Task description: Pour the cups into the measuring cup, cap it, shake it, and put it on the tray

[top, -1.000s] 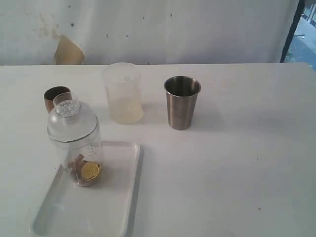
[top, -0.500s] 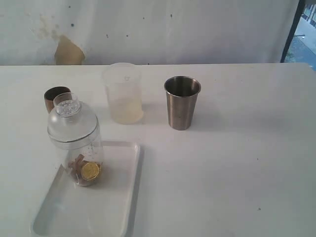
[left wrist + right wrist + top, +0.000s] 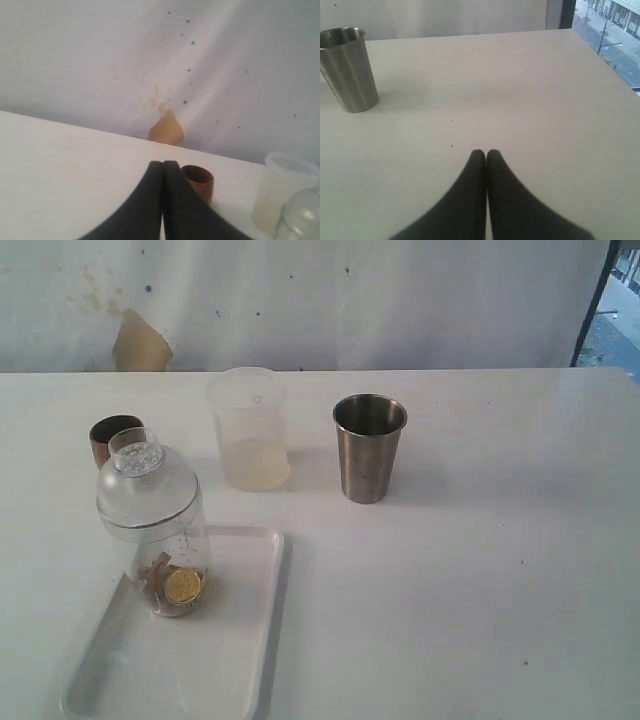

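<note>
The clear measuring cup [image 3: 168, 558] stands upright on the white tray [image 3: 240, 640] at the front left, capped with a clear domed lid [image 3: 145, 485]. Brown pieces and a yellow disc lie in its bottom. The brown wooden cup [image 3: 108, 435] sits just behind it, and the steel tumbler [image 3: 368, 448] stands upright mid-table. Neither arm shows in the exterior view. My left gripper [image 3: 163, 163] is shut and empty, hovering short of the wooden cup [image 3: 200, 182]. My right gripper [image 3: 485, 152] is shut and empty over bare table, well away from the tumbler [image 3: 347, 70].
A frosted plastic cup [image 3: 250, 430] stands between the wooden cup and the tumbler; it also shows in the left wrist view [image 3: 285, 190] beside the domed lid [image 3: 302, 220]. A white wall with a tan patch [image 3: 138, 345] backs the table.
</note>
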You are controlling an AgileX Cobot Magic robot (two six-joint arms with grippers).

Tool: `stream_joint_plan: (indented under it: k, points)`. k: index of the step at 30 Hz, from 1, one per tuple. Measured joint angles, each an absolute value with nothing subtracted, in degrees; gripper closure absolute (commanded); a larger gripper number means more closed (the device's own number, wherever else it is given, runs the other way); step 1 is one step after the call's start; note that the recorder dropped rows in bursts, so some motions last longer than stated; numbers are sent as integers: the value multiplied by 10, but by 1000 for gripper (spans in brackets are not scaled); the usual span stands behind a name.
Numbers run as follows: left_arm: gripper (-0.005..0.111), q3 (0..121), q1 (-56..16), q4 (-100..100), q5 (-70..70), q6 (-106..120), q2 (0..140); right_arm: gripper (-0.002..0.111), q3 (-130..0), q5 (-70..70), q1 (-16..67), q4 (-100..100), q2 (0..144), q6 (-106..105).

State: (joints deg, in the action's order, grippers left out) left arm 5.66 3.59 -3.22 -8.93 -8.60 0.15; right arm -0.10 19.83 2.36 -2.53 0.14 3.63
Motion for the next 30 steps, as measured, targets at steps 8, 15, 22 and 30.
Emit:
stream_joint_plan:
  k: [8, 15, 22, 30]
  points:
    - [107, 3, 74, 25, -92, -39, 2, 108, -1, 198, 24, -25, 1, 36]
    - [107, 3, 74, 28, -121, 4, 2, 108, -1, 198, 24, -25, 1, 36]
    - [107, 3, 74, 27, -120, 4, 2, 108, -1, 198, 24, -25, 1, 36]
    - [107, 3, 74, 25, -120, 25, 2, 108, -1, 198, 24, -25, 1, 36]
